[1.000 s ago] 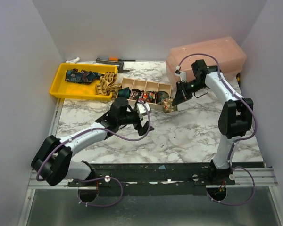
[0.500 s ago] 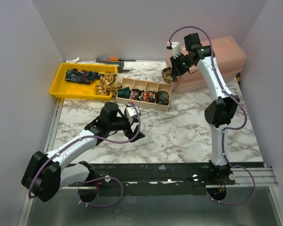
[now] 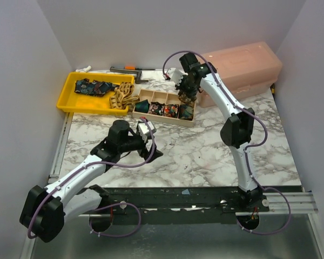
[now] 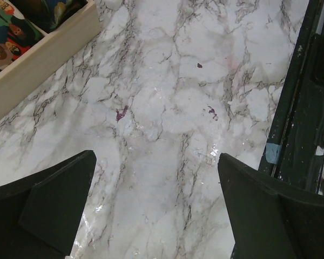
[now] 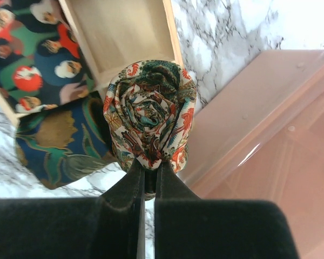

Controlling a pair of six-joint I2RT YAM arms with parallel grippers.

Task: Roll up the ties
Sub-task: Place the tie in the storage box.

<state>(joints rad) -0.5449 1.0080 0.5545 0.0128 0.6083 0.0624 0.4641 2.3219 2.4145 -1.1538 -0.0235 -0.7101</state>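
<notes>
Your right gripper (image 5: 146, 168) is pinching a rolled tie (image 5: 150, 116), its fingers closed tight on the coil's lower edge. The coil is a tight spiral printed in red, green and cream. Its flat spiral face is turning straight toward the wrist camera, so the roll's axis is running along the line of the fingers. From above, you are holding it in the air over the right end of the wooden divider box (image 3: 163, 120), well off the tabletop. Behind the coil, one compartment is showing its bare wood floor. Beside that compartment are two other rolled ties, one patterned with round faces (image 5: 27, 51) and one dark blue-green with gold (image 5: 59, 143).

Your left gripper (image 4: 155, 157) is hovering well above the marble tabletop (image 4: 167, 97) with its fingers spread wide apart and nothing between them. The box corner is showing at its upper left, and the black rail (image 4: 302, 108) is running down its right.

At the back left, a yellow tray (image 3: 70, 102) is holding a dark blue tie (image 3: 92, 86), and a tan tie (image 3: 121, 97) is spilling over its right edge. A pink plastic bin (image 3: 243, 65) is sitting at the back right. The table is white marble with grey veins, and pale walls (image 3: 21, 81) are closing it in on three sides.
</notes>
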